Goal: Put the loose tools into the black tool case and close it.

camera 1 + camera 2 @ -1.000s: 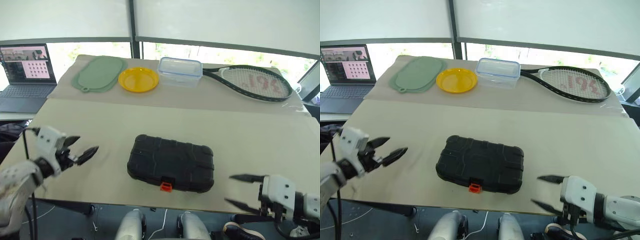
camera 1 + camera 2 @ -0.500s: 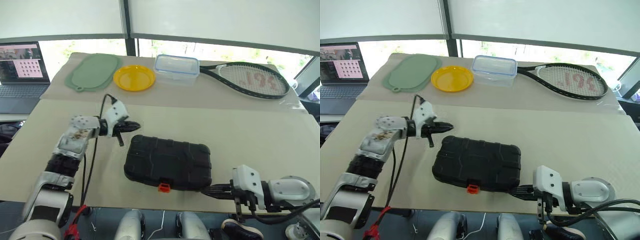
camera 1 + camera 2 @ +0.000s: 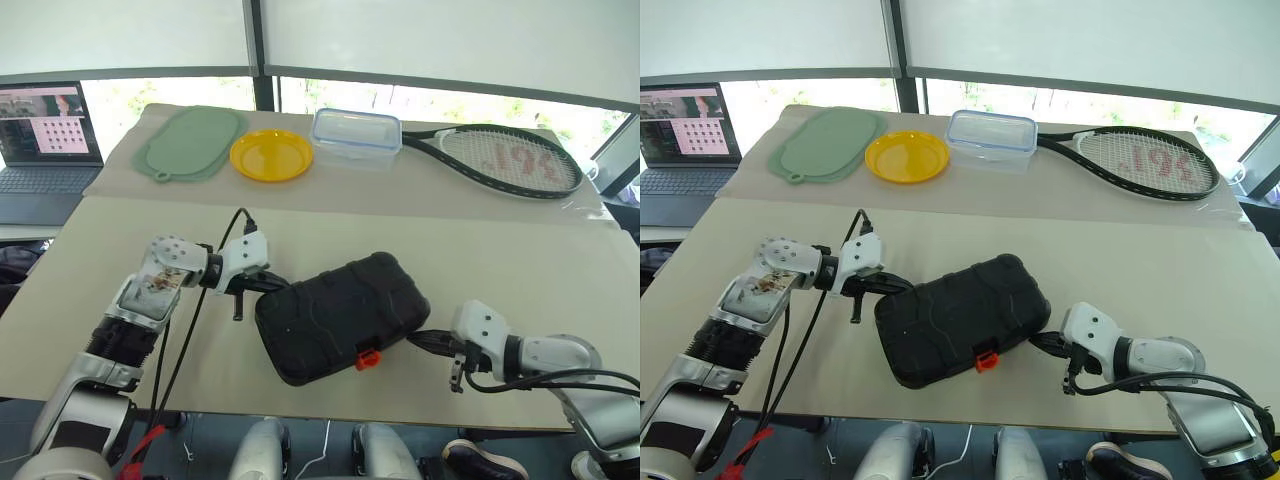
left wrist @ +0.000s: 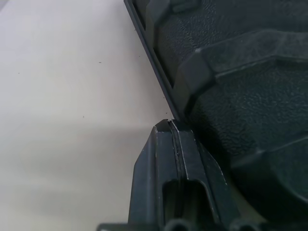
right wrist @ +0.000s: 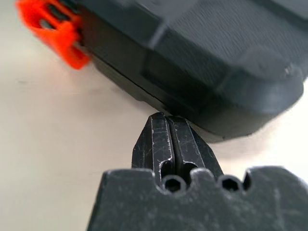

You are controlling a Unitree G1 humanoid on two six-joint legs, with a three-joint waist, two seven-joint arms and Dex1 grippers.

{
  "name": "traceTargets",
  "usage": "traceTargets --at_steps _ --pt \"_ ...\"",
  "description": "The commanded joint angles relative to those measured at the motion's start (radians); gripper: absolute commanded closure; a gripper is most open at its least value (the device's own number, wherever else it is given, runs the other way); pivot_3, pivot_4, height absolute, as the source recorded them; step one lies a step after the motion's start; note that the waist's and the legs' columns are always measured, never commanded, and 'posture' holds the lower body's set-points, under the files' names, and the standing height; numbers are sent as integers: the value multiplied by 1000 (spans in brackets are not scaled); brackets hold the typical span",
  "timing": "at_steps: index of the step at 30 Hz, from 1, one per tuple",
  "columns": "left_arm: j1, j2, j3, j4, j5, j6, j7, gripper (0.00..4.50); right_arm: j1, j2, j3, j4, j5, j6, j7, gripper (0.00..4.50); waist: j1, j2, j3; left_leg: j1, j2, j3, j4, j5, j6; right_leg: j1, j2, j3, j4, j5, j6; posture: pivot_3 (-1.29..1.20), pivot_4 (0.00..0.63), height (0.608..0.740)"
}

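The black tool case (image 3: 340, 315) lies closed and skewed on the beige table, its right end further back, its orange latch (image 3: 367, 357) on the near side. My left gripper (image 3: 278, 285) is shut, tips against the case's left end; the left wrist view shows the closed tips (image 4: 169, 126) at the case's seam edge (image 4: 231, 72). My right gripper (image 3: 418, 340) is shut too, touching the case's near right corner; in the right wrist view its tips (image 5: 168, 118) meet the corner (image 5: 216, 43) beside the latch (image 5: 53, 29). The loose tools are out of view.
Along the back of the table lie a green mat (image 3: 190, 143), a yellow plate (image 3: 271, 155), a clear blue-rimmed box (image 3: 356, 136) and a tennis racket (image 3: 505, 160). A laptop (image 3: 45, 135) stands at the far left. The table's front edge runs just under the case.
Both grippers shut and moved in to the case, the left at its left end, the right at its near right corner. The case has turned, right end swung away.
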Motion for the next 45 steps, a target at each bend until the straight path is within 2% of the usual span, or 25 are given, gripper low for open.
traceTargets --at_steps 1,3,5,10,19,24,30,45 --pt "-129 -2 78 -21 -82 105 -13 4487 54 -55 -68 -67 67 -20 98 4500 3 0 0 -1 0 0 0 0 0 -1 0 0 0 0 0 0 150 738" --pt "-186 -9 91 -62 -154 205 -53 4487 85 -74 -64 -85 68 -35 130 4500 6 0 0 -5 -1 -1 3 0 0 -4 1 -1 1 0 1 0 150 738" --pt "-194 4 53 -130 -177 244 -112 4487 89 -67 -47 -90 49 -44 118 4500 2 0 0 -7 -1 -3 5 0 0 -5 1 -2 1 1 1 0 150 738" --pt "-156 11 -58 -192 -94 136 -160 4487 16 -31 6 -31 -50 -80 65 4500 -11 3 -1 -5 -2 -1 4 0 1 -5 2 2 1 1 2 0 150 738" --pt "-112 -2 -110 -183 -27 33 -155 4487 -146 64 10 90 -118 -75 -31 4500 -3 3 -1 -7 -1 -1 5 0 0 -6 2 2 1 1 1 0 150 738" --pt "-132 -41 -97 -184 -41 58 -124 4487 -119 59 13 62 -110 -66 -12 4500 -1 3 -1 -7 -1 -1 5 0 0 -6 2 1 2 1 1 0 150 738" --pt "-106 -42 -141 -174 10 10 -134 4487 5 18 57 -49 -76 -13 63 4500 -2 3 -1 -7 -1 -2 5 0 0 -6 2 1 2 1 1 0 150 738" --pt "-95 -64 -145 -141 33 -28 -142 4487 -21 172 178 -90 -96 47 -46 4500 -2 3 -1 -6 -1 -2 6 0 0 -4 3 1 2 1 1 0 150 738"
